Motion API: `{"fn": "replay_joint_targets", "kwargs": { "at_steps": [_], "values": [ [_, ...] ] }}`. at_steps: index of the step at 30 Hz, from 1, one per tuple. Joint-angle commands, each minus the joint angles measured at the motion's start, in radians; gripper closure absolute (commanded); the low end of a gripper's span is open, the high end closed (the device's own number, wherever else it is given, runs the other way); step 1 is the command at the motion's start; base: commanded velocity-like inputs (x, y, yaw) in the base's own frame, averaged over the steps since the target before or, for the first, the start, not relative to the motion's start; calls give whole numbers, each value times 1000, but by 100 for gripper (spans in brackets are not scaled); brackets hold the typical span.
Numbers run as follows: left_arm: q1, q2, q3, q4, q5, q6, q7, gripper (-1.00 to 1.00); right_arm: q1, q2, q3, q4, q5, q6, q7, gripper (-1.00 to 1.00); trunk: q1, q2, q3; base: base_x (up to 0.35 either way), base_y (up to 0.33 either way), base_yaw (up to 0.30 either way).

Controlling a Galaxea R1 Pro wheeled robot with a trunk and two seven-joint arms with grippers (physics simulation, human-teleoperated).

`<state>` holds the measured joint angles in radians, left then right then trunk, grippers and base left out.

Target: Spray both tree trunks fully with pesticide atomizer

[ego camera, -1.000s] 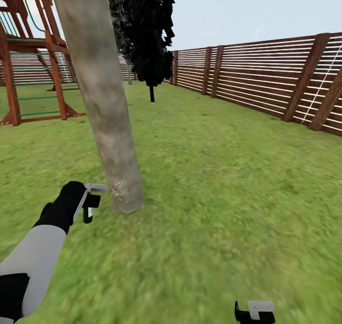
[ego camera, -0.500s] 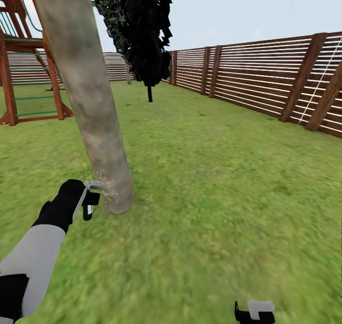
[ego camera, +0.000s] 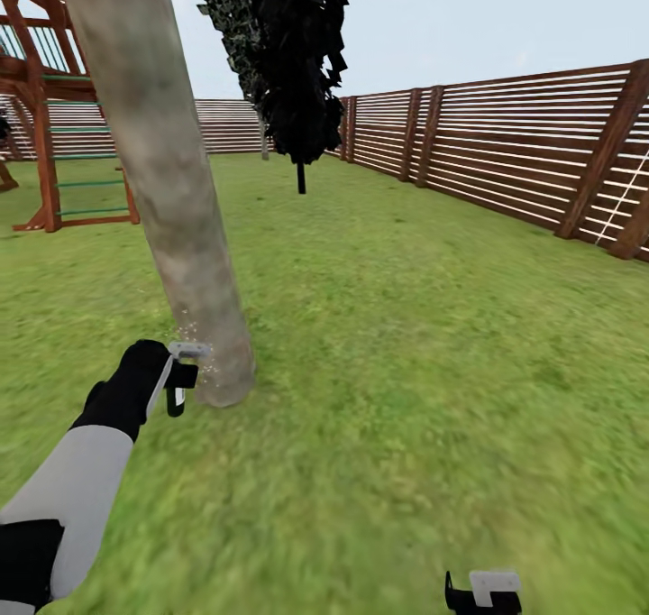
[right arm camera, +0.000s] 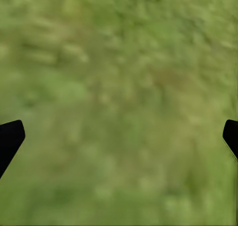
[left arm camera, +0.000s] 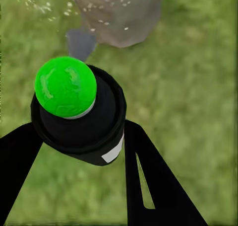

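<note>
From the head camera, the tree trunk (ego camera: 171, 191) rises pale and mottled out of the lawn (ego camera: 406, 344), leaning slightly; just beside its base, on the side nearer the robot's left arm, the left gripper (ego camera: 178, 376) pinches the pesticide atomizer (ego camera: 177, 397), a small black bottle with a white band, and fine white specks dot the bark close to it; beyond the trunk stands a black cypress (ego camera: 297, 65), the slatted fence (ego camera: 505, 155) runs behind it and off to the trunk's right, and a red-brown play frame (ego camera: 45, 146) stands to the trunk's left; the right gripper (ego camera: 482, 592) sits well apart from the trunk, low over the grass. In the left wrist camera, the atomizer's black body (left arm camera: 82, 121) is clamped between the two dark fingers (left arm camera: 148, 181), its tip showing bright green (left arm camera: 65, 87); the speckled trunk base (left arm camera: 119, 15) lies just ahead. In the right wrist camera, two black fingertips (right arm camera: 10, 139) stand wide apart over blurred grass (right arm camera: 119, 107).
</note>
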<state>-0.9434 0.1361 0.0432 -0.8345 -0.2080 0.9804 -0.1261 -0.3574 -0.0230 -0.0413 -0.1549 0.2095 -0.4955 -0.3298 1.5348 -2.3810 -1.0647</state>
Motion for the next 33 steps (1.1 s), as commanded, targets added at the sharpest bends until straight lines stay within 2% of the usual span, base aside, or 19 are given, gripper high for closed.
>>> {"fn": "replay_joint_targets", "kwargs": {
  "at_steps": [1,7,9,13,19,23,24,25,33],
  "values": [
    [0,-1,0,0,-2,0,1,100,0,0,0,0,0,0,0,-100,0,0,0,68,-271,272],
    [1,7,-4,1,-3,0,3,100,0,0,0,0,-1,0,0,-100,0,0,0,190,-223,99],
    [1,0,-3,1,-2,-3,3,100,0,0,0,0,0,0,0,-100,0,0,0,275,-153,3],
    [1,-1,-25,0,-1,-3,-2,100,0,0,0,0,0,0,0,-100,0,0,0,285,-138,0],
    [32,49,-23,5,2,-6,-7,100,0,0,1,0,0,0,0,-100,0,0,0,277,-134,4],
    [37,35,-24,11,4,-5,-2,100,0,0,1,0,0,0,0,-100,0,0,0,58,-32,231],
    [48,54,-14,17,0,-8,1,100,0,0,1,0,1,0,0,-100,0,0,0,0,0,278],
    [56,56,-10,16,0,-9,2,100,0,0,1,0,1,0,0,-100,0,0,0,0,0,278],
    [63,33,-15,3,2,-9,6,100,0,-1,0,0,1,0,0,-100,0,0,0,0,-182,62]
  ]
}}
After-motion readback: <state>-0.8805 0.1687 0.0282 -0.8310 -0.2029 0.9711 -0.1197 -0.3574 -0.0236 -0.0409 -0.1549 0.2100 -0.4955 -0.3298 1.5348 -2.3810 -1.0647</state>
